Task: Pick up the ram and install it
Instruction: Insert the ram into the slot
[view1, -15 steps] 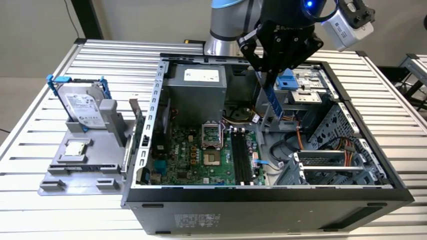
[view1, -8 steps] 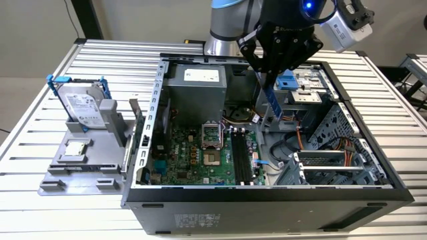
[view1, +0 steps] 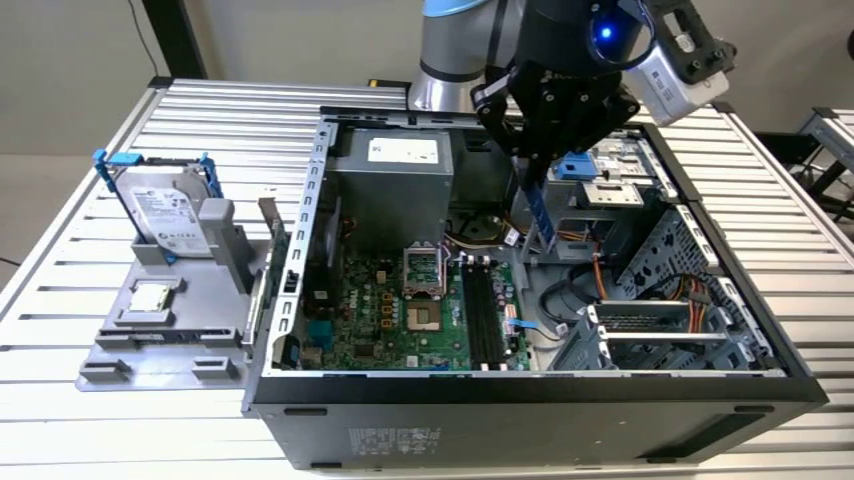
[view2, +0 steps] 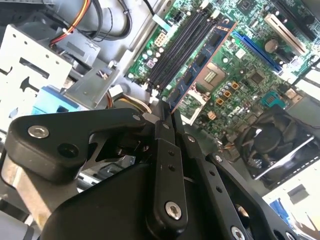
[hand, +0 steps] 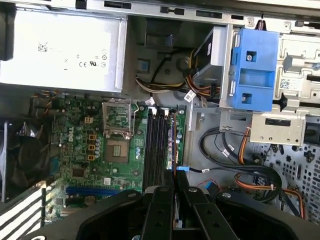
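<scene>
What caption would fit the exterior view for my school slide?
The tool grips the ram above the motherboard inside the open computer.

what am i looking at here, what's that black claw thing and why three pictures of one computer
This is one robot arm ending in a black two-fingered gripper. It works over an open black desktop computer case that lies on a slatted metal table.

The exterior view comes from a camera standing off the arm. Both wrist views come from cameras riding on the arm, so they look past the gripper into the case, at the green motherboard.

The gripper is shut on the ram, a long, narrow, bluish circuit stick. It hangs over the inside of the case and is not seated in the long black memory slots.

At the exterior view's left, a grey holder carries a silver hard drive with blue rails and a small square silver processor chip.
</scene>
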